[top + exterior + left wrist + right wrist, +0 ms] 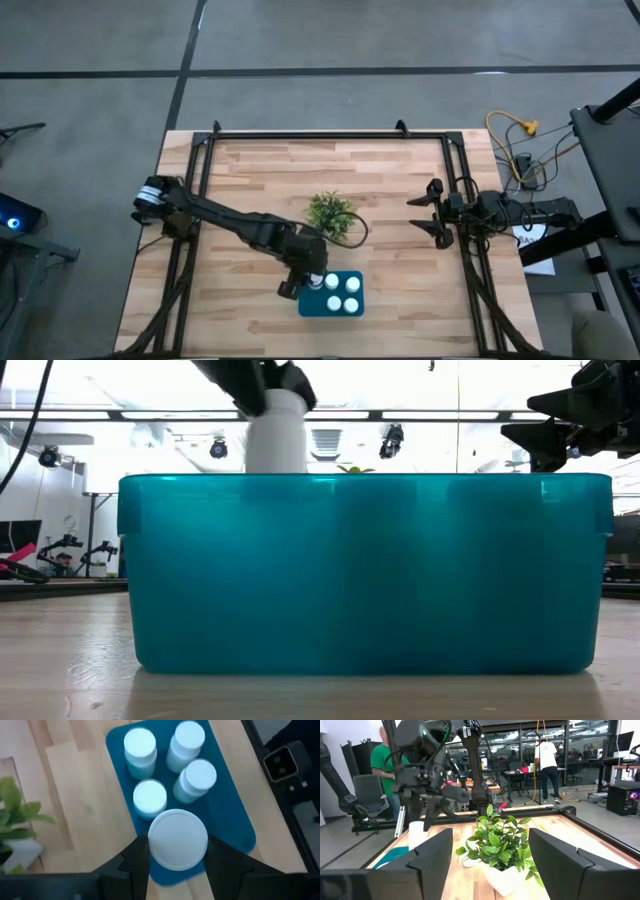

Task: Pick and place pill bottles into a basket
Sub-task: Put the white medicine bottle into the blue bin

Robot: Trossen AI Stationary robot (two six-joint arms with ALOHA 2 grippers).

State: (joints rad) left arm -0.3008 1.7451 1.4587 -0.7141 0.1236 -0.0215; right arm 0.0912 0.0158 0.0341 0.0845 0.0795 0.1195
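Where people stand, wooden table (pixel 400 290).

Two dark, near-black six-joint arms of boxy matte segments. Left arm (pixel 230 222): pale grey-white cylindrical collar at its base end, thick jointed links. Left gripper (pixel 175 865): two broad black angular fingers (pixel 134 865) with flat faces. Right arm (pixel 520 212): slimmer black links. Right gripper (pixel 490 860): wide, slab-like black fingers (pixel 432 852) with bevelled edges.
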